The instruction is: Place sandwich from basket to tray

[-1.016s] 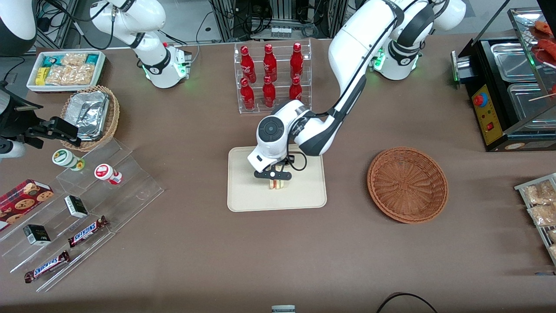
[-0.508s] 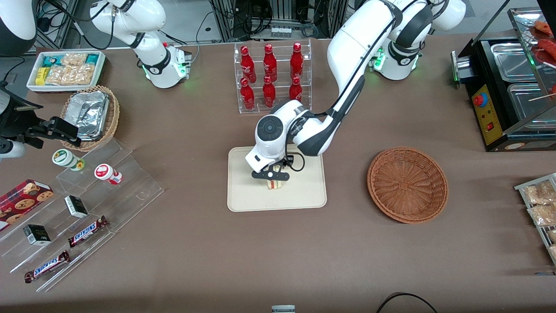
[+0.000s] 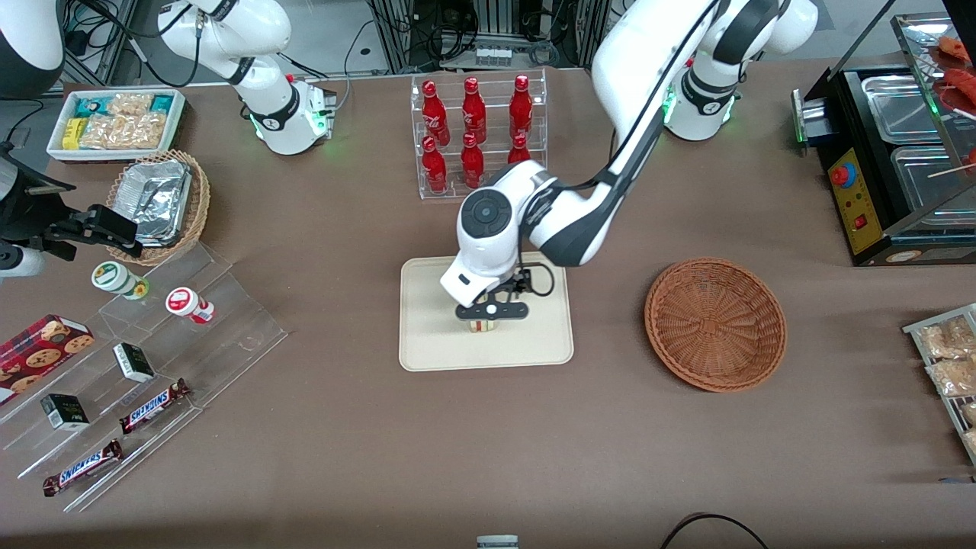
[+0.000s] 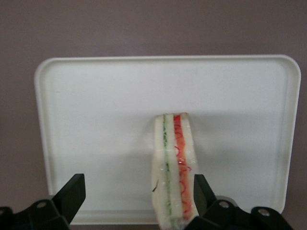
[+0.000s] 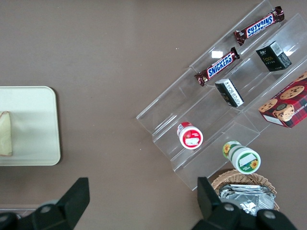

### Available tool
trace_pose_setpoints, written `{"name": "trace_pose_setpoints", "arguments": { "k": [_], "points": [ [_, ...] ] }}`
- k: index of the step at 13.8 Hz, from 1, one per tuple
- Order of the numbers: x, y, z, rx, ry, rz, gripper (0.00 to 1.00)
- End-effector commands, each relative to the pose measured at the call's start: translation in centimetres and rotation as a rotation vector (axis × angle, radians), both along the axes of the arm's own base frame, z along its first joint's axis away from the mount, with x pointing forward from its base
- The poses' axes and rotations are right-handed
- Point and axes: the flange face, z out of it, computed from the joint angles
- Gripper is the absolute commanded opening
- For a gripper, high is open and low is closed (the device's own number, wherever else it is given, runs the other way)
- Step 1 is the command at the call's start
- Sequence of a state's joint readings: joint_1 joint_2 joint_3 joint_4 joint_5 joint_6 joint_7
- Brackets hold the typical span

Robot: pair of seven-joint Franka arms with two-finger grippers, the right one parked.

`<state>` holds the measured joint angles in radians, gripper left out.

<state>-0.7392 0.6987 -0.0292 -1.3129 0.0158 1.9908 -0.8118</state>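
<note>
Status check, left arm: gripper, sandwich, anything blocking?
Gripper open, above the tray. Sandwich standing on its edge on the tray, both fingers well above it. Basket empty, toward the working arm's end. Nothing blocking.

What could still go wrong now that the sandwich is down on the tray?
The sandwich stands on a narrow edge on the tray, so it may topple. The open claw has risen well above it, no finger beside the bread; it can no longer drag it over. The basket is empty, so a toppled sandwich is the main worry.
</note>
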Motion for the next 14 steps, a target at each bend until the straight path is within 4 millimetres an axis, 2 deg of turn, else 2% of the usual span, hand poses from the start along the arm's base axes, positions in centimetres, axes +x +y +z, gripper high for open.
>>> {"name": "trace_pose_setpoints", "arguments": {
  "k": [1,3,6,9,12,14],
  "points": [
    [1.0,4.7,6.4,0.038,-0.016,0.087,0.99],
    [2.0,8.7,9.9,0.041,-0.048,0.144,0.99],
    [1.6,15.1,14.0,0.083,-0.030,0.192,0.99],
    [1.8,23.2,18.7,0.077,0.003,0.138,0.99],
    [1.9,30.1,22.4,0.062,0.024,0.116,0.99],
    [1.8,33.7,24.3,0.049,0.032,0.112,0.99]
  ]
}}
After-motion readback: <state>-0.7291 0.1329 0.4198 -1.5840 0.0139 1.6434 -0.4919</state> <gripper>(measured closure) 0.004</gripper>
